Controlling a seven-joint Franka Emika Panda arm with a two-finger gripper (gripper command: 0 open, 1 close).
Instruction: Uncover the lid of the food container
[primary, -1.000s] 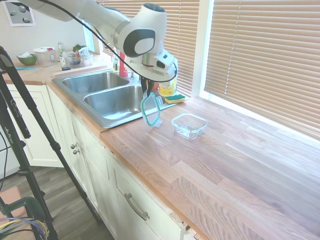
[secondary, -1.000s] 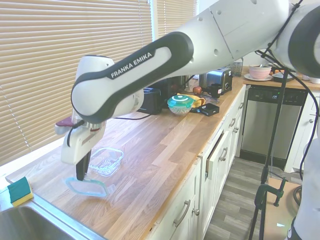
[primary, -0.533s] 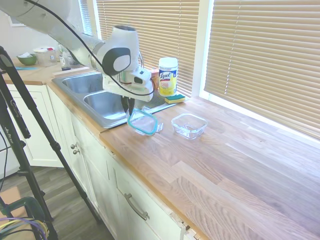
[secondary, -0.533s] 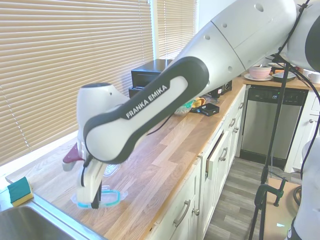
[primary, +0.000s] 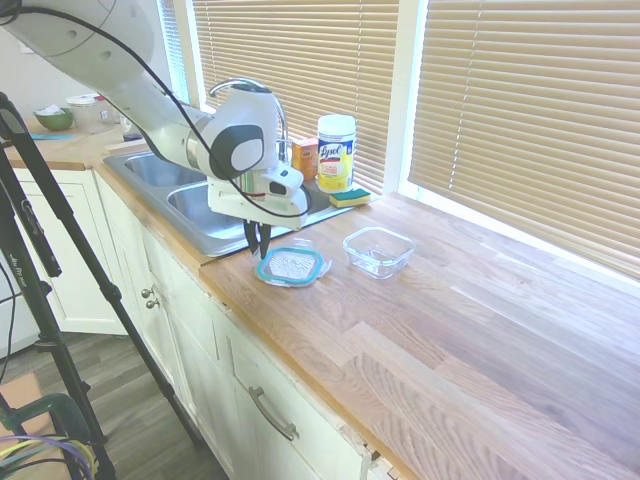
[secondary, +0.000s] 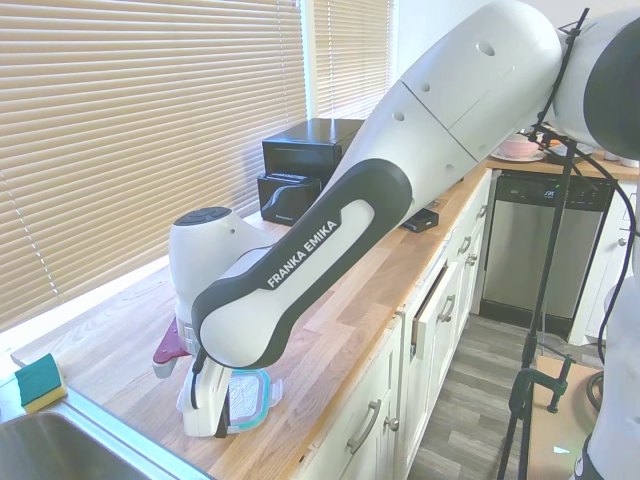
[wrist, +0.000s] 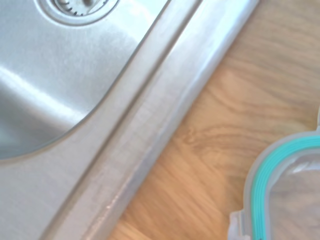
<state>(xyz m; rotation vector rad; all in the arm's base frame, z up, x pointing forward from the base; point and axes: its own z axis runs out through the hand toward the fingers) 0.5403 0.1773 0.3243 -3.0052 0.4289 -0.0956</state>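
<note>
Wooden countertop (primary: 450, 330) is carrying everything; the steel sink (primary: 215, 200) is sitting just beside the work area. Arm is leaning in low over the counter edge nearest the sink. Food container (primary: 378, 250) is sitting open on the counter, a short way from the lid, nothing on top of it. Lid (primary: 291, 266) is lying flat on the wood between sink and container, teal rim and a corner tab showing in the wrist view (wrist: 280, 195).

Gripper (primary: 262, 240) is hanging right at the lid's sink-side edge; can't tell whether the fingers are parted or pinched on the rim, since the second exterior view is blocked by the arm.

Handling guess: lid is looking light, thin and a bit flexible, so take it by rim or tab, not the clear panel. Container is looking like glass: rigid, heavier, slick-walled, chippable.
</note>
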